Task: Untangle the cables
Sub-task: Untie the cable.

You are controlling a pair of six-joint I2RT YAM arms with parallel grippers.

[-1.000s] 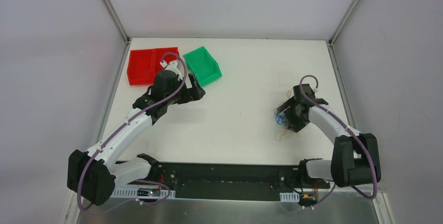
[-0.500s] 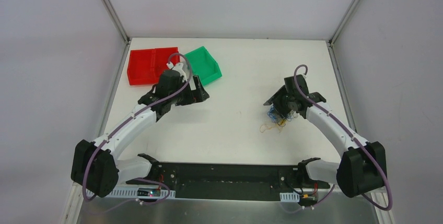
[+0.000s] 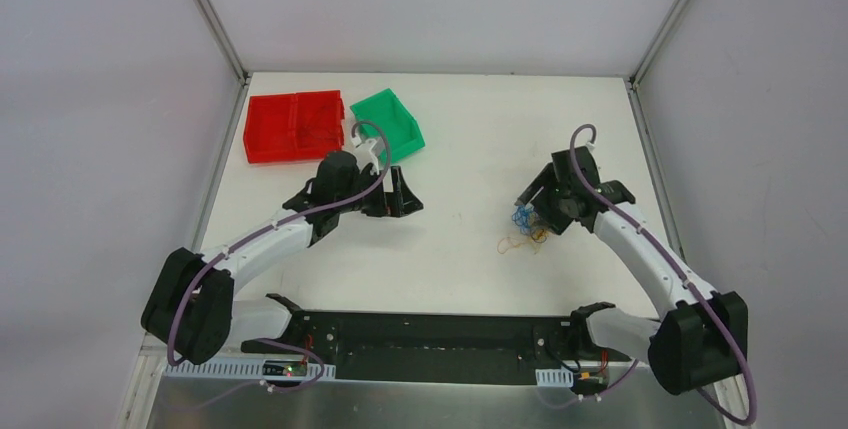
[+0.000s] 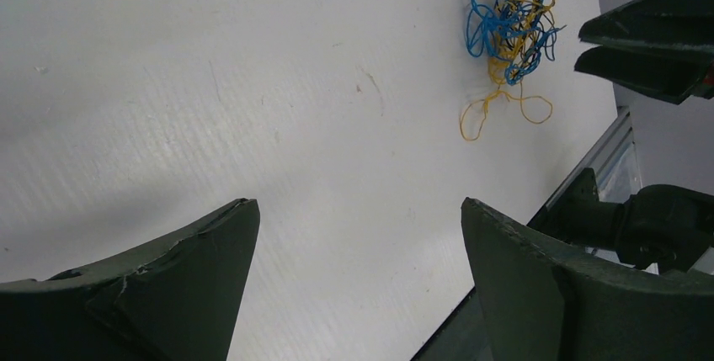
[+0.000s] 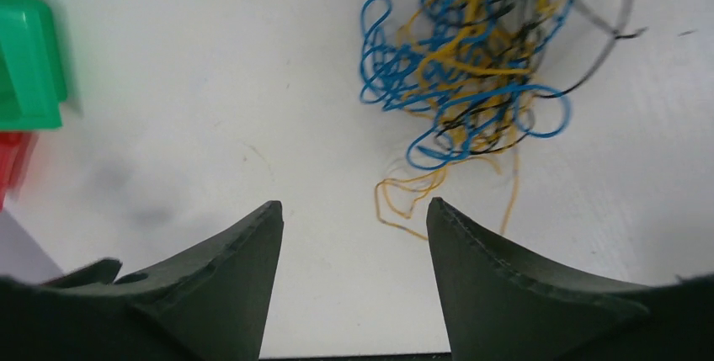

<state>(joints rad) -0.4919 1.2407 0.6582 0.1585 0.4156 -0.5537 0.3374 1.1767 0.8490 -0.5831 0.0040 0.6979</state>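
Observation:
The cables (image 3: 524, 227) lie on the white table as a small knotted clump of blue, yellow-orange and dark wires, with a yellow loop trailing to the left. My right gripper (image 3: 541, 206) hovers just right of and behind the clump. It is open and empty. In the right wrist view the clump (image 5: 470, 66) lies ahead of the open gripper (image 5: 354, 205), and a yellow loop reaches the right fingertip (image 5: 438, 209). My left gripper (image 3: 405, 199) is open and empty over mid-table, far left of the clump. The left wrist view shows the clump (image 4: 511, 29) far ahead of that gripper (image 4: 359, 205).
A red bin (image 3: 294, 126) and a green bin (image 3: 389, 124) stand at the back left, behind the left arm. The green bin (image 5: 29, 58) also shows at the left edge of the right wrist view. The table's metal edge runs along the right.
My left arm has swung right, away from the bins toward mid-table. My right gripper has shifted back off the clump, and the cables now lie a little further left with a yellow loop spread out.

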